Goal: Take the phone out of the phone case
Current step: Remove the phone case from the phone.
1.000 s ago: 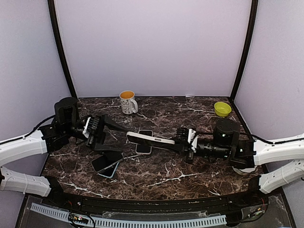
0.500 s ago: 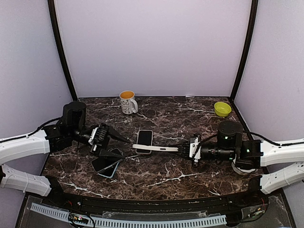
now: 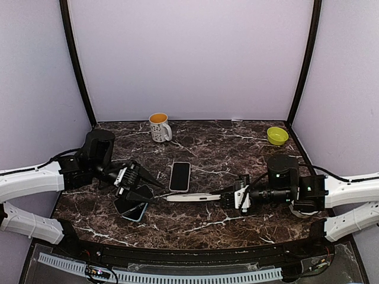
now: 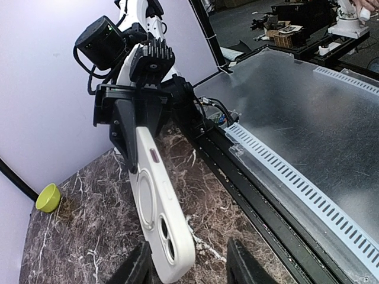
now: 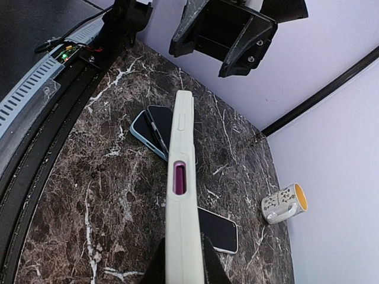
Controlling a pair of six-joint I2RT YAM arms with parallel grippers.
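No view shows whether a phone is actually inside the white phone case [image 4: 155, 207]: you only get its back or its edge. The left gripper [image 3: 151, 188] also has only its fingertips showing in its own camera. Compared to a second ago, the case has come down and nearer, off the black phone [image 3: 180, 176], and the left jaws have narrowed. The right gripper [image 3: 227, 197] is clamped tight on one end of the case. The left is part open around the free end, and I can't tell if it's touching.
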